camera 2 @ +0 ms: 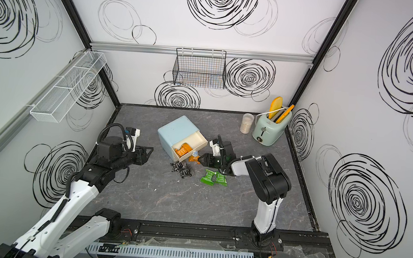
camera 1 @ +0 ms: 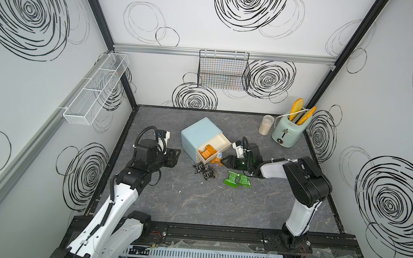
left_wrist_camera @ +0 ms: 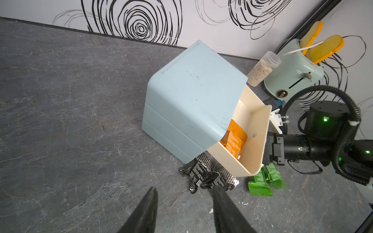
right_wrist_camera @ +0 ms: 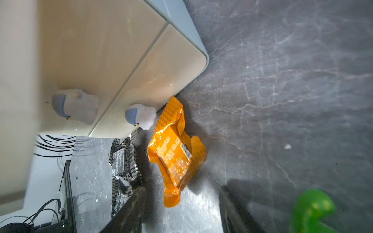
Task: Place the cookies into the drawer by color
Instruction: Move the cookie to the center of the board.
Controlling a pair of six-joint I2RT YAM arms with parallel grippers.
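In both top views the top drawer [camera 1: 221, 141] of the blue cabinet [camera 1: 199, 131] stood pulled out w/ orange cookies [camera 1: 207, 152] inside, black cookies [camera 1: 204, 171] & green cookies [camera 1: 236, 180] on the bench [camera 1: 219, 206] nearby. Left wrist cam: left fingers [left_wrist_camera: 145, 211] were apart near the black cookies. Right wrist cam: right fingers [right_wrist_camera: 129, 211] were apart, one orange cookie [right_wrist_camera: 173, 153] lay on the bench just ahead.

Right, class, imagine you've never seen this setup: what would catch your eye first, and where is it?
The pale-blue cabinet stands in the middle, its top drawer pulled open with orange packets inside. Just in front lie a lone orange packet by the open right tool, some black packets and two green packets. A mint toaster holding yellow slices stands in the far right corner.
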